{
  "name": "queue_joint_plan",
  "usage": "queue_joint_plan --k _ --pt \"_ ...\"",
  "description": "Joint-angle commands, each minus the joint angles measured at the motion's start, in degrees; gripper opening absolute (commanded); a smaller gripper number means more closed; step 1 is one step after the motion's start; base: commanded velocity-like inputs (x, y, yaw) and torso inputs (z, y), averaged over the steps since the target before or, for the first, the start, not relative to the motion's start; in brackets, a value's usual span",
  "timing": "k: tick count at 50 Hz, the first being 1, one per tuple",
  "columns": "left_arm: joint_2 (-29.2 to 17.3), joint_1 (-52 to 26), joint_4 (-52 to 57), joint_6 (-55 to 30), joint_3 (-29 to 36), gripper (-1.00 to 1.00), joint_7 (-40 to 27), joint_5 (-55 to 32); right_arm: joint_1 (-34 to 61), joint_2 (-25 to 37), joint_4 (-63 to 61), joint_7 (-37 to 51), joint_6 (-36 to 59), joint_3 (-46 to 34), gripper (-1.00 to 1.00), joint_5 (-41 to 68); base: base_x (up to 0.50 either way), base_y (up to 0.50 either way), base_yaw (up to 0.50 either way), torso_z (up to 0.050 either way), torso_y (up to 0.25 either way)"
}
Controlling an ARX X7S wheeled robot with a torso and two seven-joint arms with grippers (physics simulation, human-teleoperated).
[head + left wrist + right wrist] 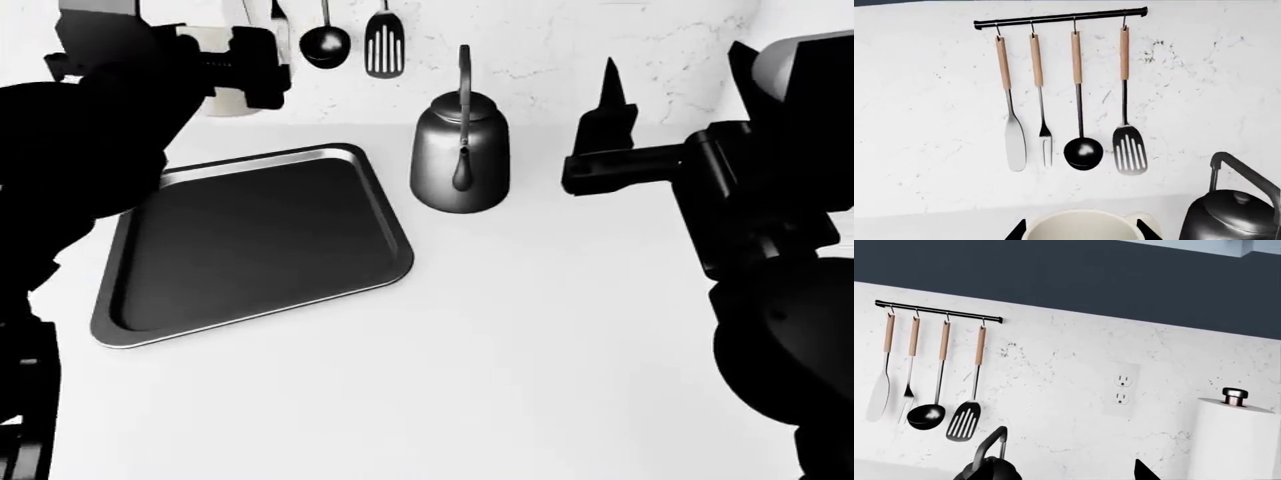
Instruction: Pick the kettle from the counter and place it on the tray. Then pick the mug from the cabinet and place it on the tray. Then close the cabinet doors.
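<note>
My left gripper (1082, 231) is shut on the cream-white mug (1084, 225), one black fingertip on each side of its rim. In the head view the mug (230, 102) hangs near the wall, beyond the far left corner of the black tray (254, 240), which has nothing on it. The dark grey kettle (461, 150) stands upright on the white counter (561, 330), just right of the tray's far corner. My right gripper (667, 85) is open in the air right of the kettle (987, 469), apart from it. No cabinet doors can be made out.
A rail of four hanging utensils (1061, 17) is on the marbled wall straight behind the mug. A wall socket (1121, 390) and a white paper towel roll (1234, 440) are further right. A dark blue band (1054, 275) runs above the backsplash.
</note>
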Motion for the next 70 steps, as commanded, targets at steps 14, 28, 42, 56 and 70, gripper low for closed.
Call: queue_joint_plan --k 14,28,42,56,70 --pt "2.9 3.7 -24.0 17.3 5.0 -1.0 0.9 14.2 0.6 0.7 0.6 0.6 -0.7 -0.9 1.0 -0.2 0.0 0.0 0.0 0.0 0.001" --pt "2.5 4.5 -22.8 16.5 5.1 -1.0 1.7 13.2 0.9 1.7 0.1 1.0 -1.6 -2.9 1.0 -1.6 0.0 0.41 0.0 0.0 0.001" --pt "1.5 5.2 -17.4 14.0 5.1 -1.0 3.7 10.3 2.6 1.3 0.8 1.8 -0.2 -1.1 1.0 0.5 0.0 0.41 0.0 0.0 0.001" --pt "-0.3 5.3 -9.1 9.8 4.8 -1.0 4.4 6.7 28.4 -1.8 9.8 11.1 19.7 7.5 1.0 18.2 0.0 0.0 0.0 0.001 0.001" --pt "-0.3 6.2 -9.0 10.0 5.1 -1.0 4.7 6.4 34.3 1.1 17.3 22.1 17.2 5.4 1.0 33.0 0.09 0.0 0.0 0.0 0.0"
